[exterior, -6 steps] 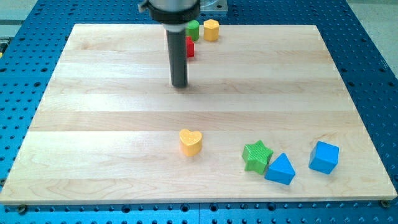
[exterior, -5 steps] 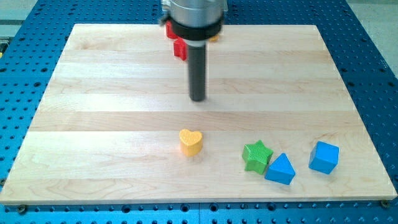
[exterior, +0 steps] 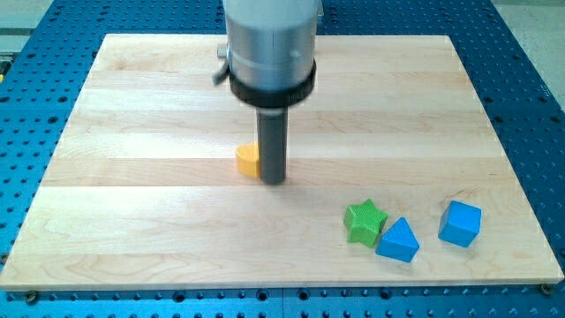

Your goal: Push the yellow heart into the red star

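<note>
The yellow heart [exterior: 247, 160] lies near the middle of the wooden board, partly hidden behind the rod. My tip [exterior: 273, 181] stands right against its right side, touching it. The red star does not show; the arm's grey body covers the board's top middle, where it was earlier.
A green star [exterior: 365, 220], a blue triangle [exterior: 397, 239] and a blue cube [exterior: 460, 223] sit at the view's lower right. The wooden board [exterior: 132, 177] lies on a blue perforated table. The arm's body [exterior: 269, 44] hides the blocks at the top.
My tip has moved down the view to the yellow heart. The heart has shifted up and to the left. The red, green and yellow blocks at the top are now hidden by the arm.
</note>
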Available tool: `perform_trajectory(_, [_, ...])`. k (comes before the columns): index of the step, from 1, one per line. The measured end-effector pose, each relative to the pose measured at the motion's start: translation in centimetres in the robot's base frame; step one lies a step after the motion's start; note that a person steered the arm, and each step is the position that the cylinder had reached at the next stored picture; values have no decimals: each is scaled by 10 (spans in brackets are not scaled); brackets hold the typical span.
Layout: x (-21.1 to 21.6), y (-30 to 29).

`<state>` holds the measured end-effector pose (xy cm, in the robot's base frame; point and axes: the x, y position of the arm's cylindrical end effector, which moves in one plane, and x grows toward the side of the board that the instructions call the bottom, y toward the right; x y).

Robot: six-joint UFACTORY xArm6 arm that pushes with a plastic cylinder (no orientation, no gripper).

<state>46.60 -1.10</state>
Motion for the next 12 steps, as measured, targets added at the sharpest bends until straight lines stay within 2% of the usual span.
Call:
perform_trajectory(1, [-16,-2])
perform_trajectory(2, [14,-24])
perform_trajectory(3, [-30,-57])
perform_trajectory(4, [-27,-81])
perform_trajectory(5, [-48,-109])
perform_trajectory(6, [-77,-60])
perform_trajectory(7, [-110,-56])
perform_trajectory(8, [-118,-103])
perform_trajectory(12, [-121,-57])
